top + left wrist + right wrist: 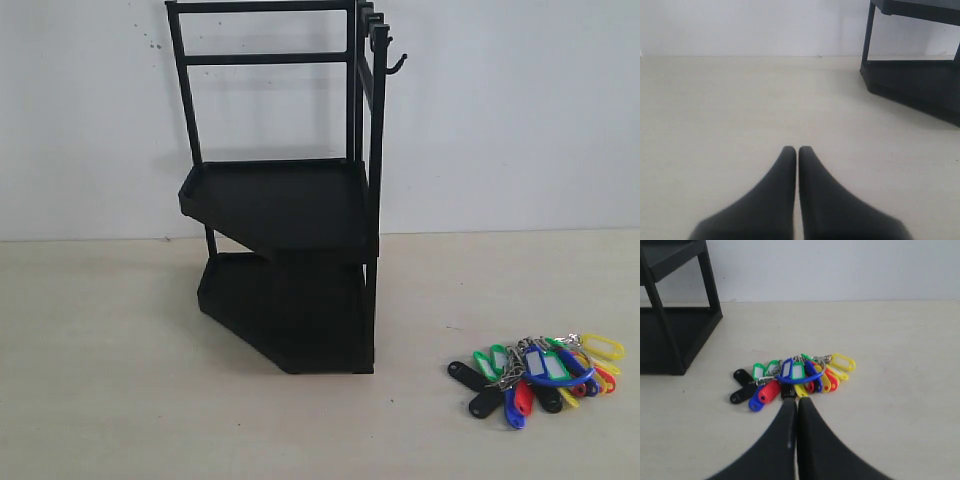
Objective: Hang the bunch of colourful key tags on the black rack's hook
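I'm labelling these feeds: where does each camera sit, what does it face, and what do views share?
Exterior: off the arms, facing the black rack, key tag bunch to its right; no robot parts.
Left wrist: on left arm, looking past shut left gripper toward the rack's base.
Right wrist: on right arm, past shut right gripper at the bunch.
Shared: all show the rack.

Closed left hand (798,150) over pale table (730,100), black rack (920,85) beyond

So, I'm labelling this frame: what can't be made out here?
- Black rack: post tops run off the exterior view's upper edge.
- Hook: outside both wrist views, which crop the rack.
- Key tag bunch: tag labels too small to read, exterior view.
- Both arms: outside the exterior view.
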Available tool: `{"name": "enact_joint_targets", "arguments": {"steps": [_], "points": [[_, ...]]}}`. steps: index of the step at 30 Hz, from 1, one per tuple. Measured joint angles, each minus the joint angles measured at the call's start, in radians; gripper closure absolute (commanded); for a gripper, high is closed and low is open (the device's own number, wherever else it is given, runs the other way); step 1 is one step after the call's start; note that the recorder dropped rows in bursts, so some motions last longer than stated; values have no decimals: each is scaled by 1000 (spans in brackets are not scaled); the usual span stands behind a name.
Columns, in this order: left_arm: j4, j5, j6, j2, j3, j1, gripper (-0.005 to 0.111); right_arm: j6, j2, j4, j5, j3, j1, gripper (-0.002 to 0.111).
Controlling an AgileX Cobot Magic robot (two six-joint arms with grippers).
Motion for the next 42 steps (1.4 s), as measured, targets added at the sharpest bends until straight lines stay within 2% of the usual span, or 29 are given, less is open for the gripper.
{"name": "enact_joint_targets", "arguments": {"steps": [3,12,14,20,29,34,42], "points": [[0,0,0,0,0,0,102,0,0,0,-97,0,0,108],[0,0,0,0,0,0,102,6,0,13,-605,0,0,108],[0,0,0,0,0,0,102,10,0,53,-648,0,0,108],[0,0,0,0,0,0,102,-78,34,153,-496,-83,0,108],[0,0,0,0,0,0,102,-105,437,175,-172,-276,0,108],[0,0,0,0,0,0,102,-97,600,188,-237,-282,0,108],[0,0,0,0,0,0,102,25,666,192,-444,-286,0,108]]}}
